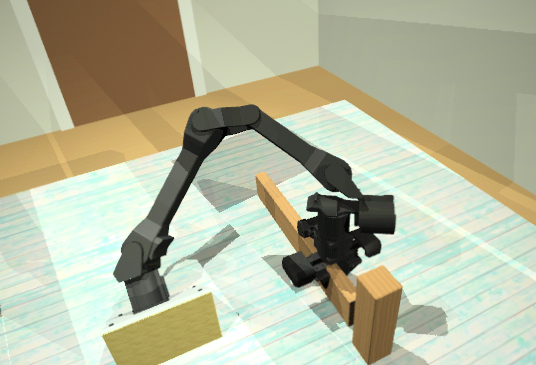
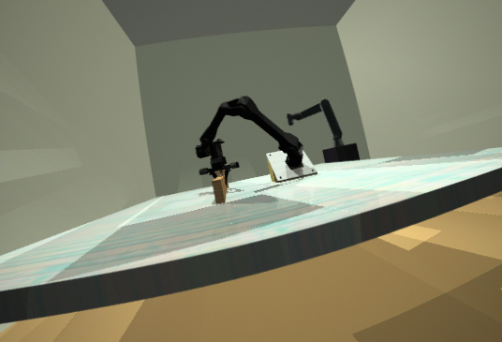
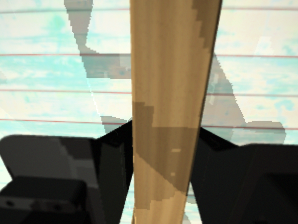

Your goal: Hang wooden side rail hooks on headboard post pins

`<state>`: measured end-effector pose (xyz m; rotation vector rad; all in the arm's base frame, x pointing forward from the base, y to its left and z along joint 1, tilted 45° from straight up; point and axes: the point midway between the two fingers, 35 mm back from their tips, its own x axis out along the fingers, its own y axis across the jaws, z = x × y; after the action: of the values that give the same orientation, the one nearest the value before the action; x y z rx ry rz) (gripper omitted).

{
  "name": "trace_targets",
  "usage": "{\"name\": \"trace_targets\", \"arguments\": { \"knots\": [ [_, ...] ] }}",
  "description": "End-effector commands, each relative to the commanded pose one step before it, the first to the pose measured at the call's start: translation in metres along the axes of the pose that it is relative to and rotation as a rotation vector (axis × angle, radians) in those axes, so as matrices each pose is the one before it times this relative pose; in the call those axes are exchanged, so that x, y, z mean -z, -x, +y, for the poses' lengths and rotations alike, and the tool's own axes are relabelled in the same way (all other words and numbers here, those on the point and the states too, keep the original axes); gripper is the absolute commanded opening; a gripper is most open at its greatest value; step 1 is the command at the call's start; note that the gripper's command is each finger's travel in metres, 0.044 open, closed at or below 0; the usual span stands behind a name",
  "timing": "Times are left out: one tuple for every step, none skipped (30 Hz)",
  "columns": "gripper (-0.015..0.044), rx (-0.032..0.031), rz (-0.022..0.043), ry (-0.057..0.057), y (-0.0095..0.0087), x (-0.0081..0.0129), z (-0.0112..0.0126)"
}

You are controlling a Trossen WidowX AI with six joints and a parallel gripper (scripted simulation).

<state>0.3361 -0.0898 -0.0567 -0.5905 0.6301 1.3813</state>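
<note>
The wooden side rail (image 1: 278, 206) (image 3: 170, 75) (image 2: 218, 191) runs across the table from its far end toward the upright headboard post (image 1: 382, 308) at the front right. The rail's near end meets the post's slotted face. The hooks and pins are hidden, so I cannot tell whether they sit on each other. My gripper (image 1: 324, 272) (image 2: 220, 174) (image 3: 160, 122) points straight down and is shut on the rail a short way back from the post. In the wrist view the rail fills the space between the two black fingers. The rail's far end lies low at the table.
My arm's base stands on a white plate with a tan block face (image 1: 165, 325) (image 2: 290, 167) at the front left. A second dark arm (image 2: 328, 117) on a black box stands behind the table. The table's edge (image 2: 281, 251) runs well away from the post.
</note>
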Motion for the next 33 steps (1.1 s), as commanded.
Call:
{"name": "trace_targets", "arguments": {
  "knots": [
    [0.0,0.0039,0.00323,0.0142,0.00341,0.001,-0.00009],
    [0.0,0.0,0.00001,0.0,0.00017,0.0,0.0],
    [0.0,0.0,0.00001,0.0,0.00017,0.0,0.0],
    [0.0,0.0,0.00001,0.0,0.00017,0.0,0.0],
    [0.0,0.0,0.00001,0.0,0.00017,0.0,0.0],
    [0.0,0.0,0.00001,0.0,0.00017,0.0,0.0],
    [0.0,0.0,0.00001,0.0,0.00017,0.0,0.0],
    [0.0,0.0,0.00001,0.0,0.00017,0.0,0.0],
    [0.0,0.0,0.00001,0.0,0.00017,0.0,0.0],
    [0.0,0.0,0.00001,0.0,0.00017,0.0,0.0],
    [0.0,0.0,0.00001,0.0,0.00017,0.0,0.0],
    [0.0,0.0,0.00001,0.0,0.00017,0.0,0.0],
    [0.0,0.0,0.00001,0.0,0.00017,0.0,0.0],
    [0.0,0.0,0.00001,0.0,0.00017,0.0,0.0],
    [0.0,0.0,0.00001,0.0,0.00017,0.0,0.0],
    [0.0,0.0,0.00001,0.0,0.00017,0.0,0.0],
    [0.0,0.0,0.00001,0.0,0.00017,0.0,0.0],
    [0.0,0.0,0.00001,0.0,0.00017,0.0,0.0],
    [0.0,0.0,0.00001,0.0,0.00017,0.0,0.0],
    [0.0,0.0,0.00001,0.0,0.00017,0.0,0.0],
    [0.0,0.0,0.00001,0.0,0.00017,0.0,0.0],
    [0.0,0.0,0.00001,0.0,0.00017,0.0,0.0],
    [0.0,0.0,0.00001,0.0,0.00017,0.0,0.0],
    [0.0,0.0,0.00001,0.0,0.00017,0.0,0.0],
    [0.0,0.0,0.00001,0.0,0.00017,0.0,0.0],
    [0.0,0.0,0.00001,0.0,0.00017,0.0,0.0],
    [0.0,0.0,0.00001,0.0,0.00017,0.0,0.0],
    [0.0,0.0,0.00001,0.0,0.00017,0.0,0.0],
    [0.0,0.0,0.00001,0.0,0.00017,0.0,0.0],
    [0.0,0.0,0.00001,0.0,0.00017,0.0,0.0],
    [0.0,0.0,0.00001,0.0,0.00017,0.0,0.0],
    [0.0,0.0,0.00001,0.0,0.00017,0.0,0.0],
    [0.0,0.0,0.00001,0.0,0.00017,0.0,0.0]
  ]
}}
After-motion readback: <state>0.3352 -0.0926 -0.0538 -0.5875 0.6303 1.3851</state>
